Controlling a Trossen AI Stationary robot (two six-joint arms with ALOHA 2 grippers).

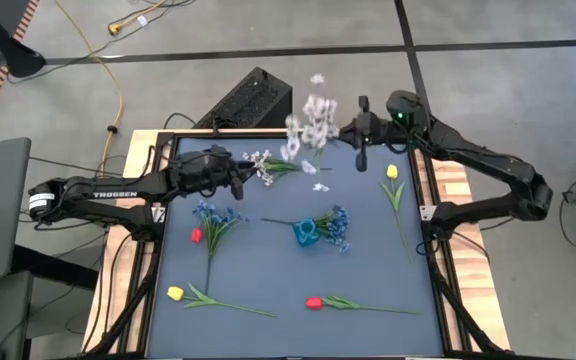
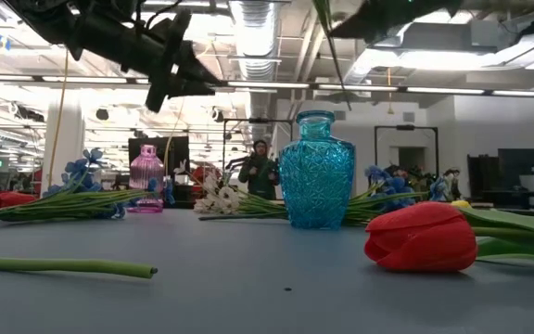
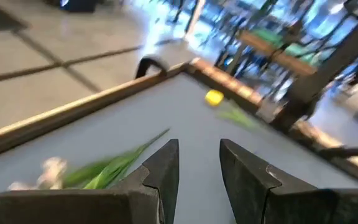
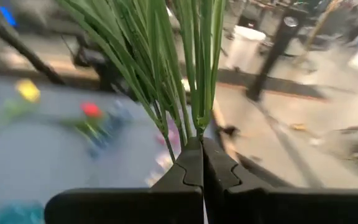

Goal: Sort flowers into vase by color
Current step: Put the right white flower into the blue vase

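Note:
My right gripper (image 1: 361,150) is up over the table's far side, shut on a white-blossom sprig (image 1: 313,120) that is lifted off the table. My left gripper (image 1: 243,180) is open above the far left part, next to a second white sprig (image 1: 273,165) lying flat. In the left wrist view that sprig's leaves (image 3: 114,167) lie just beside my open fingers (image 3: 166,171). The blue glass vase (image 1: 306,233) stands mid-table with a blue sprig (image 1: 336,225) beside it. A pink vase (image 2: 146,178) shows in the low view. My right gripper pinches the white sprig's green stem and leaves (image 4: 197,127) between its two shut fingers (image 4: 188,168). The leaves fan out past the fingertips. The sprig is lifted clear of the table, and part of its stem (image 2: 327,42) shows high in the low view.
Lying on the grey mat: a blue sprig (image 1: 213,215) with a red tulip (image 1: 196,235) on the left, a yellow tulip (image 1: 176,293) and a red tulip (image 1: 314,302) near the front, a yellow tulip (image 1: 392,172) on the right. A person (image 2: 260,167) stands beyond the table.

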